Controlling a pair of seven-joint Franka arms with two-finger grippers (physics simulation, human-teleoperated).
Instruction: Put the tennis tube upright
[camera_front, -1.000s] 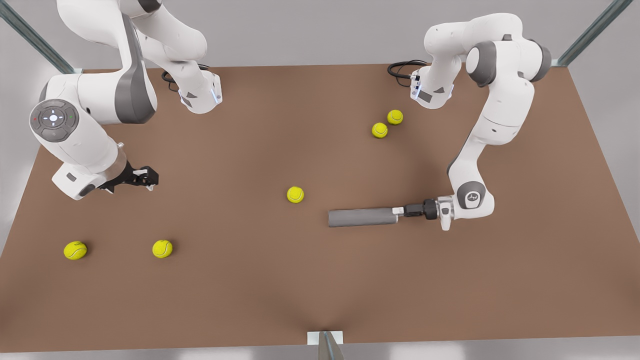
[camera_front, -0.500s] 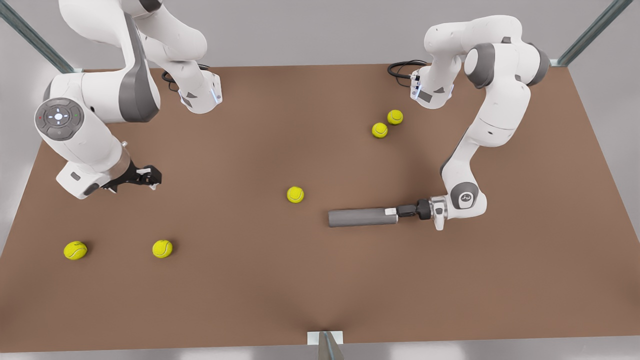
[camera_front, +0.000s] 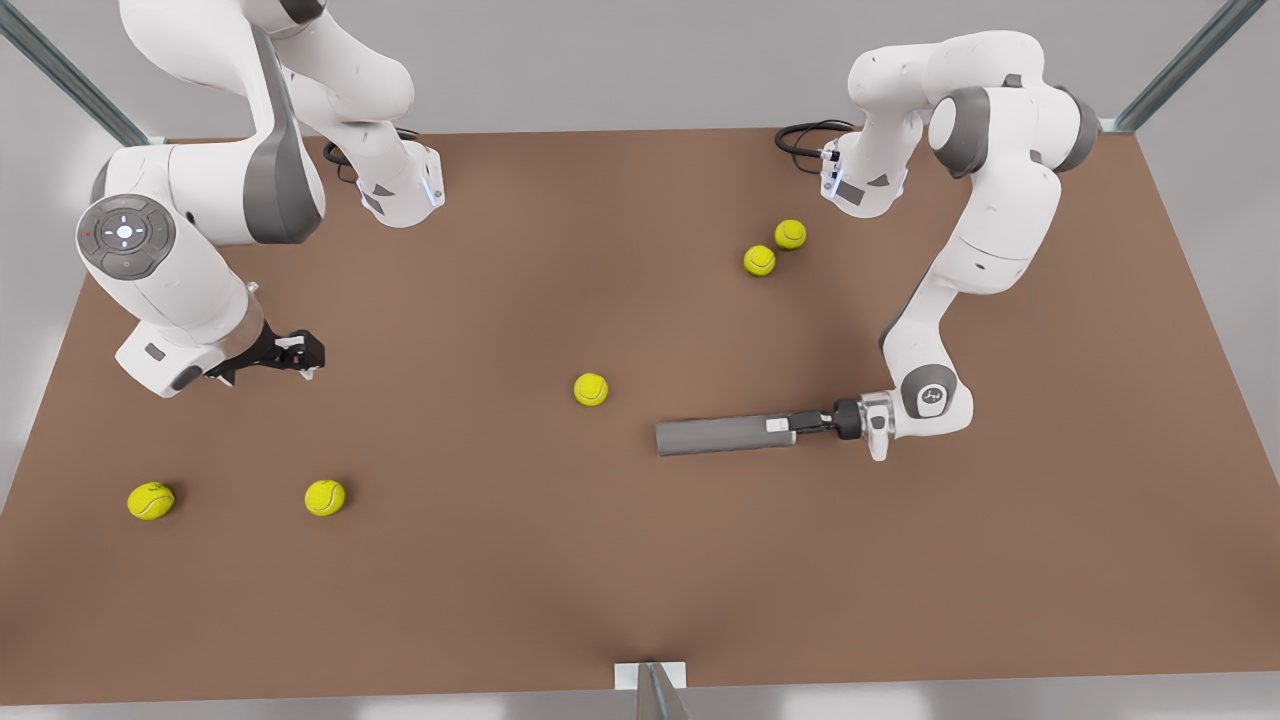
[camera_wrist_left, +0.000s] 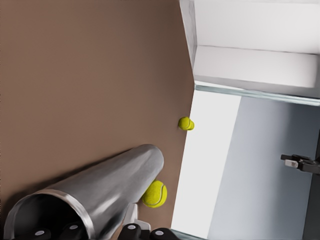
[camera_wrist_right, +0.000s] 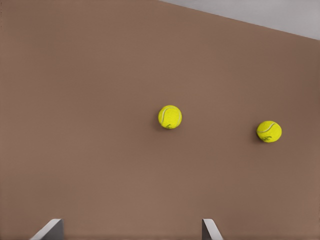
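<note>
While the tennis tube lies flat, the left claw straddles its rim.

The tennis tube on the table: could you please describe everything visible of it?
The tennis tube is a slim dark grey cylinder, metallic-looking, lying flat on the brown table. Its open, silvery-rimmed end faces the front view's right, where the left end effector reaches its mouth. A tennis ball lies beyond it.

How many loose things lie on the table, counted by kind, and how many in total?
Tennis balls: 5 ()
Tennis tube: 1, lying on its side, with the left gripper at its rim end
Total: 6
The right gripper waits, open, at the front view's left.
</note>
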